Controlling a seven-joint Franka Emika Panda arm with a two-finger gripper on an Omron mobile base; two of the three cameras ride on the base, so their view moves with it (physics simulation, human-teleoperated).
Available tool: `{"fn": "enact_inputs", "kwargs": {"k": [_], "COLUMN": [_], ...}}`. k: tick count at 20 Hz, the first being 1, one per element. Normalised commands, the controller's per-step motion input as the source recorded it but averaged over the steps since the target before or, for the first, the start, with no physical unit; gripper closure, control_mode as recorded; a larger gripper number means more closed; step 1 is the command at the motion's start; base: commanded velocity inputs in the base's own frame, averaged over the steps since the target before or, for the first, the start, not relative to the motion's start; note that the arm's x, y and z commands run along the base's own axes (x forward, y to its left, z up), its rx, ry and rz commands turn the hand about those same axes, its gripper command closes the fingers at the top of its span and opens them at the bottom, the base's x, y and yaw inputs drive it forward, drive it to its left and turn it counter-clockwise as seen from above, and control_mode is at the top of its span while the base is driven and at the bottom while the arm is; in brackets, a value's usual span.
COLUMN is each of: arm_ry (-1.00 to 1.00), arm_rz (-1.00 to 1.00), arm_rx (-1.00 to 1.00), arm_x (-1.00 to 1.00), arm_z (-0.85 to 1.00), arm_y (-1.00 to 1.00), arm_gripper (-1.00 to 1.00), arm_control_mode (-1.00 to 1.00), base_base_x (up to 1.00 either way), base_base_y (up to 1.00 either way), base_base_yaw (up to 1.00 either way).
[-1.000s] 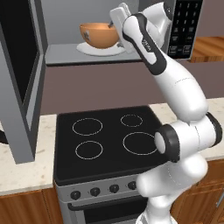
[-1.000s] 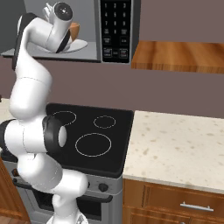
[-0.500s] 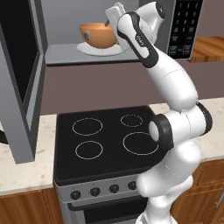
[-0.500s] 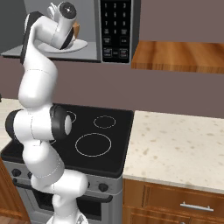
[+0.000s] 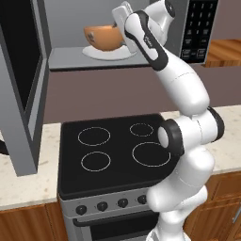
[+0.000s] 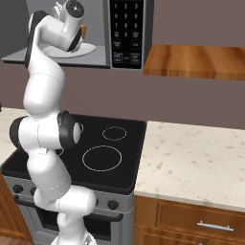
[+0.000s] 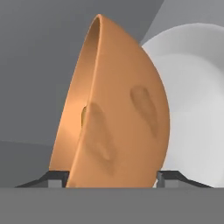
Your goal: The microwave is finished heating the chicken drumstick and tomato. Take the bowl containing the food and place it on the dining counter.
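ok so up close, the gripper [image 7: 113,177] has pushed further into the microwave [image 5: 197,28] than a second ago, and its two fingertips [image 7: 57,177] now sit either side of the bowl [image 7: 118,109]. They look narrower than before and right up against its sides. I honestly can't tell if they're actually clamped on it or just about to be.

The bowl sits on the white plate [image 7: 197,109] inside the oven, not lifted at all from what I can see. Can't really make out the drumstick or tomato inside it.

My read: the reach is done and this is the grab. Pulling it out level past the open door, then the trip to the dining counter, is all ahead.
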Motion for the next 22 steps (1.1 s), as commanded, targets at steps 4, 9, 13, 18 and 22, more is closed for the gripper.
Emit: {"fn": "enact_inputs", "kwargs": {"k": [4, 9, 13, 18, 22], "arm_ry": [0.00, 0.01, 0.00, 0.00, -0.03], "arm_rz": [0.00, -0.01, 0.00, 0.00, 0.00], "arm_rx": [0.00, 0.00, 0.00, 0.00, 0.02], "arm_x": [0.00, 0.01, 0.00, -0.15, -0.33], "arm_z": [-0.21, 0.00, 0.00, 0.00, 0.00], "arm_y": [0.00, -0.03, 0.00, -0.05, -0.16], "arm_gripper": [1.00, 1.00, 1.00, 1.00, 1.00], "arm_control_mode": [-1.00, -1.00, -1.00, -1.00, -1.00], "base_base_x": [0.00, 0.00, 0.00, 0.00, 0.00], "base_base_y": [0.00, 0.00, 0.00, 0.00, 0.00], "base_base_yaw": [0.00, 0.00, 0.00, 0.00, 0.00]}}
